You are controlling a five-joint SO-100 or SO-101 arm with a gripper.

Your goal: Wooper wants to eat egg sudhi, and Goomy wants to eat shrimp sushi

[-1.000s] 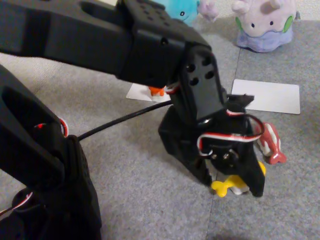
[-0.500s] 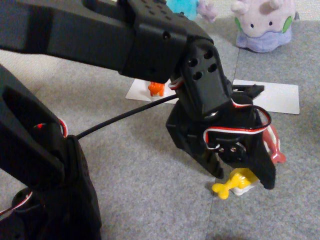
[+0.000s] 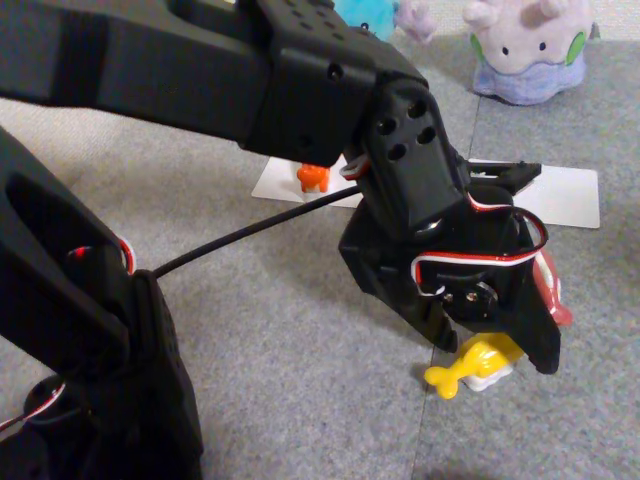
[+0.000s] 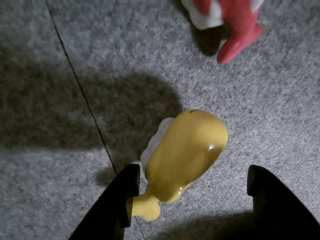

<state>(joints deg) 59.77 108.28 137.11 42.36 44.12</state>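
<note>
In the fixed view I see my black arm (image 3: 200, 80) reaching from the left over the grey carpet (image 3: 280, 350). Behind it lies a white card (image 3: 285, 185) with a small orange piece (image 3: 313, 178) on it. At the top edge, Wooper (image 3: 362, 15) shows partly as a blue patch behind the arm.

More to the right, the gripper (image 3: 490, 365) hangs just over the egg sushi (image 3: 472, 364), a yellow piece on white rice lying on the carpet. In the wrist view the egg sushi (image 4: 185, 155) lies between the two black fingers (image 4: 120, 200), which stand wide apart; the left one is close to its narrow end.

The shrimp sushi (image 3: 548, 290), red and white, lies near the egg one, partly hidden. A second white card (image 3: 565, 195) lies further right, and Goomy (image 3: 525, 45) sits behind it. I can read no writing anywhere.
</note>
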